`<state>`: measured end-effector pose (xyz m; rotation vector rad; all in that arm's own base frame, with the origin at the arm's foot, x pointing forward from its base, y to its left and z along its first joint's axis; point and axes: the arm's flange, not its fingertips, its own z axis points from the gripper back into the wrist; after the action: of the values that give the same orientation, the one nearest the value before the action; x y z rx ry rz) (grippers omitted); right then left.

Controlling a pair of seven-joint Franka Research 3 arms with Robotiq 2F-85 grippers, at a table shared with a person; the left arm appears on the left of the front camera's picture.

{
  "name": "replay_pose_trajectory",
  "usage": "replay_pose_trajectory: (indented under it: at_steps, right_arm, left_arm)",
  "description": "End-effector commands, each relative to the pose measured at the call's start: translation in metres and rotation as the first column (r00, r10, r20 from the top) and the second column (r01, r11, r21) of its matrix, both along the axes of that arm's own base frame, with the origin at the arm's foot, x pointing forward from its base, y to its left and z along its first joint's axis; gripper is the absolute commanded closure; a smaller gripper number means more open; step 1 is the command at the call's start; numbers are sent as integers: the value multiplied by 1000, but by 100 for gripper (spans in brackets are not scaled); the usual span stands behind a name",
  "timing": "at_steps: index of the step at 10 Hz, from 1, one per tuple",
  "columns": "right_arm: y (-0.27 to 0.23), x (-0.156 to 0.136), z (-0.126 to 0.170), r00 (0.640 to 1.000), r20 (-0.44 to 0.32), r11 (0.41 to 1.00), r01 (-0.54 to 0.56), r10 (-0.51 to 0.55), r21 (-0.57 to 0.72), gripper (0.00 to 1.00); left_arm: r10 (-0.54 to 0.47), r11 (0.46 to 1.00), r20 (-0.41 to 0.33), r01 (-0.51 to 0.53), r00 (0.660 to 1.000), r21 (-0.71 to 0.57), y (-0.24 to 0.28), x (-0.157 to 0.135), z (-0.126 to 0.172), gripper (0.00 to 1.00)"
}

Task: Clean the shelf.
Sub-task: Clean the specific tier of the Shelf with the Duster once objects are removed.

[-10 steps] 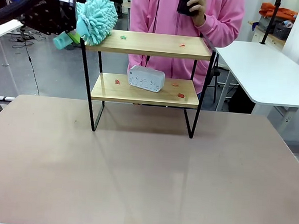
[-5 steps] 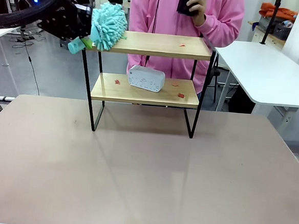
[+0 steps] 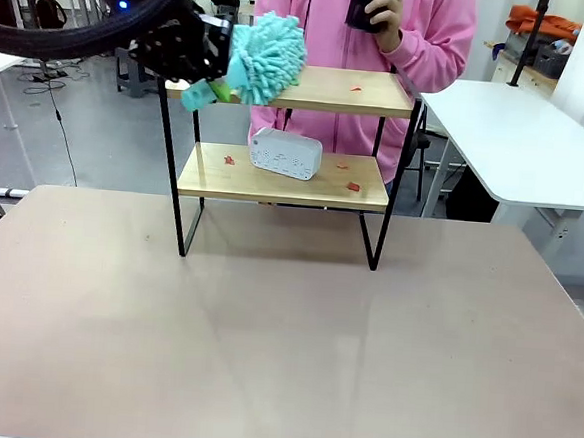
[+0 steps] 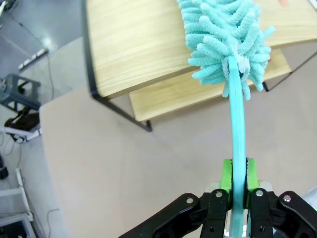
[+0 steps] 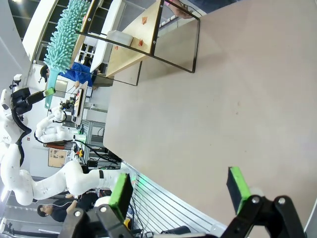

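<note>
My left gripper [image 4: 238,178]: closed on the duster's turquoise handle, one green pad on either side of it. In the front view I [image 3: 207,81] hang at the left end of the shelf's top board, level with it.

Duster [image 3: 268,57]: the fluffy turquoise head lies over the left half of the shelf's top board. I cannot tell whether it presses on the wood or sits just above it. From my left wrist the head [image 4: 225,37] covers the board near its front edge, and the handle runs straight back to my fingers.

Shelf [image 3: 326,91]: upright on the brown table [image 3: 284,339], at the far side and near the middle, all four black legs down. My right wrist sees it [image 5: 130,58] far off, turned sideways.

Top board of the shelf: a small red scrap [image 3: 356,87] lies right of the duster head.

Lower board of the shelf: a white box [image 3: 286,152] with rows of small holes sits at about the centre. More red scraps [image 3: 353,186] lie around it, one at its left and two at its right.

My right gripper [image 5: 181,191]: open with nothing between the green pads, over the bare table and well apart from the shelf.

Person [image 3: 425,38]: in a pink top, standing just behind the shelf, with one hand [image 3: 387,5] raised holding something dark.
</note>
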<state>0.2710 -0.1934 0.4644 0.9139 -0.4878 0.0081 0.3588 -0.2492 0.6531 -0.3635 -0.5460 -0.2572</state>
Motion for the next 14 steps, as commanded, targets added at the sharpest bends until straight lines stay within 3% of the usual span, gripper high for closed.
replay_pose_trajectory:
  at_steps: [1,4,9,13,14]
  right_arm:
    - [1,1,-1,999,32,1000,-8,8,9,0]
    - [1,1,-1,999,32,1000,-8,8,9,0]
    - [1,1,-1,999,32,1000,-8,8,9,0]
    - [1,1,-1,999,32,1000,-8,8,9,0]
    - [1,1,-1,999,32,1000,-8,8,9,0]
  left_arm:
    - [-113,994,-4,113,994,-10,-4,7,6,87]
    - [-261,965,-40,261,964,-17,-10,12,10,87]
    - [-525,851,-69,525,848,-20,30,18,23,87]
    - [-790,610,-172,783,589,-122,91,9,32,87]
    - [-765,642,-149,758,626,-115,97,7,35,87]
